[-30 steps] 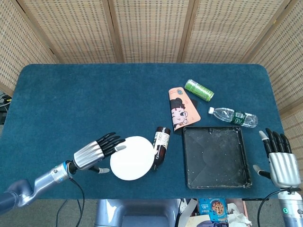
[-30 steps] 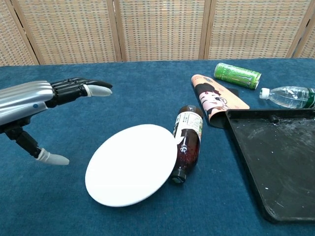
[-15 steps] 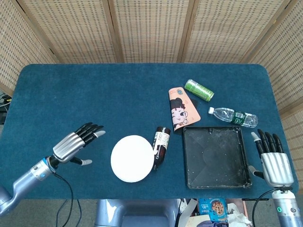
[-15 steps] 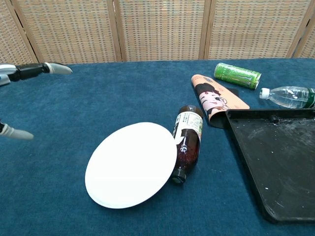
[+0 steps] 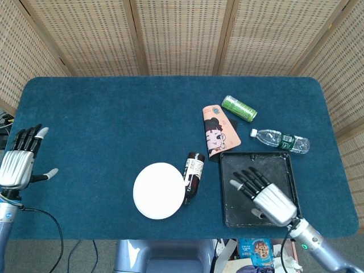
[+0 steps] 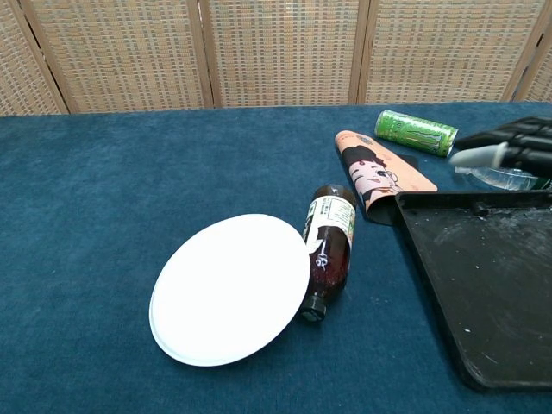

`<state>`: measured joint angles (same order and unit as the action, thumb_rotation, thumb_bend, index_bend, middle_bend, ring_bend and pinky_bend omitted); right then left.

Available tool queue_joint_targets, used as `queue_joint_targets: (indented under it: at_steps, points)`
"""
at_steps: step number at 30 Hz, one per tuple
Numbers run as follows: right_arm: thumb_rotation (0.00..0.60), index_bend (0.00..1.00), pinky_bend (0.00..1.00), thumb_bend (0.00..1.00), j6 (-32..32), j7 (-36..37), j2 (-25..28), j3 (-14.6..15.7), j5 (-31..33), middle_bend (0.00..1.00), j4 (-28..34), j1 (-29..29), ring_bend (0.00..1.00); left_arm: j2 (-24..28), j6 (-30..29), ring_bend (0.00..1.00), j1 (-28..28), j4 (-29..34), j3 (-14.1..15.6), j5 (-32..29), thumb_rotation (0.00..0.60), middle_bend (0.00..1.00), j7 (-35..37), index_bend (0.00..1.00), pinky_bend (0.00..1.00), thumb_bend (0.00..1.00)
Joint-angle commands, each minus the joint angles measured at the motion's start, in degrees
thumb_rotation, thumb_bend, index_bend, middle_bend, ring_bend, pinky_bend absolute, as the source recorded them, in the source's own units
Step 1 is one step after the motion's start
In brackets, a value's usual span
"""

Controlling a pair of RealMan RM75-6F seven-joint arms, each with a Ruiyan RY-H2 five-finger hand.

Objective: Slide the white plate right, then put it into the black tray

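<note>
The white plate [image 5: 159, 190] lies tilted on the blue table [image 5: 114, 119] near the front edge, roughly midway along it. Its right rim touches a dark brown bottle [image 5: 193, 169] that lies on its side, cap toward the front edge. In the chest view the plate [image 6: 229, 289] overlaps the bottle's [image 6: 327, 250] neck end slightly, so the bottle stands between the plate and the black tray [image 5: 259, 189].

The tray sits by the front edge toward the right corner, a strip of bare cloth between its left wall and the bottle. An illustrated pink packet [image 5: 219, 130] lies just behind the tray's back left corner, touching or nearly touching it. A green can [image 5: 238, 108] lies on its side farther back, and a clear water bottle [image 5: 280, 140] lies just behind the tray's back wall.

The right hand [image 5: 263, 196] hovers over the tray's inside, fingers [image 5: 243, 181] stretched out and apart, pointing toward the back left, holding nothing. In the chest view only its dark fingertips [image 6: 483, 155] show at the right border, above the tray's [image 6: 483, 285] back wall.

The left hand [image 5: 18, 162] is at the table's left edge, well apart from the plate, fingers straight and slightly spread, thumb out to the side, holding nothing.

The widest open cloth is the whole left half and the back of the table.
</note>
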<state>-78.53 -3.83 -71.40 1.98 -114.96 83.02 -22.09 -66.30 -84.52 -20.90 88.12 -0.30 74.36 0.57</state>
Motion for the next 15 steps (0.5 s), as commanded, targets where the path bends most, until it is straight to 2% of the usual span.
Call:
queue_joint_targets:
  at_steps: [1,6,15]
  points:
    - [0.6,0.0,0.0,0.0,4.3,-1.7,-3.0,0.3,-3.5,0.0,0.6,-4.7,0.0,0.6,0.0,0.0,1.1,0.4,-1.3,-0.9,0.6,0.0,-0.2,0.0,0.0,0.0]
    - [0.6,0.0,0.0,0.0,13.3,-3.9,-5.7,-0.5,-3.7,0.0,3.7,-10.8,0.0,0.7,2.3,0.0,1.5,-0.4,-2.3,-1.4,0.6,0.0,0.4,0.0,0.0,0.0]
    - [0.6,0.0,0.0,0.0,24.0,-6.9,-12.6,-3.1,-1.7,0.0,4.5,-18.7,0.0,1.0,4.0,0.0,1.9,-0.6,-3.7,-1.3,0.6,0.0,1.1,0.0,0.0,0.0]
